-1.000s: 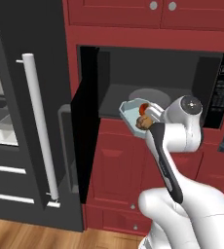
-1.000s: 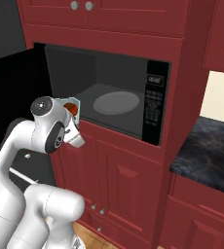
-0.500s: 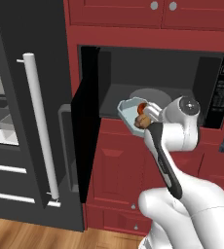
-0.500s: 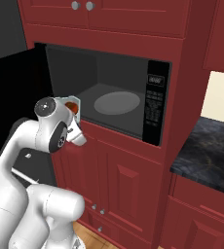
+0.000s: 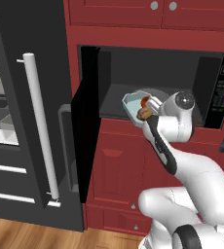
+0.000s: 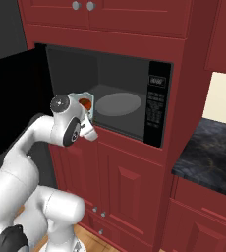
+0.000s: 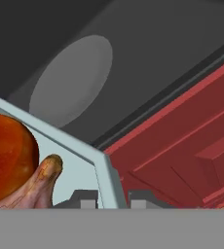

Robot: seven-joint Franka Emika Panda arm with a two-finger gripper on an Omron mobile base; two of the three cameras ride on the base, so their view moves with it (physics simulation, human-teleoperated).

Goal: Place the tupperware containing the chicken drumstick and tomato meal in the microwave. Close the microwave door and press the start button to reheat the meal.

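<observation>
Now my gripper (image 7: 113, 200) is pinched on the rim of the tupperware (image 5: 135, 104), with the tomato (image 7: 9, 153) and chicken drumstick (image 7: 38, 182) inside. I hold it at the mouth of the open microwave (image 6: 110, 93), nearer the turntable (image 6: 118, 104) than a second ago.

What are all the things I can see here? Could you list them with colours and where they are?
tupperware: one, pale blue, held at the microwave's mouth
tomato: one, red, in the tupperware
chicken drumstick: one, brown, beside the tomato
microwave: one, black, set in red cabinetry
turntable: one, grey, inside the cavity
microwave door: one, black, swung open leftward
countertop: one, dark stone, far right
gripper: one, dark tips, clamped on the tupperware's wall
</observation>
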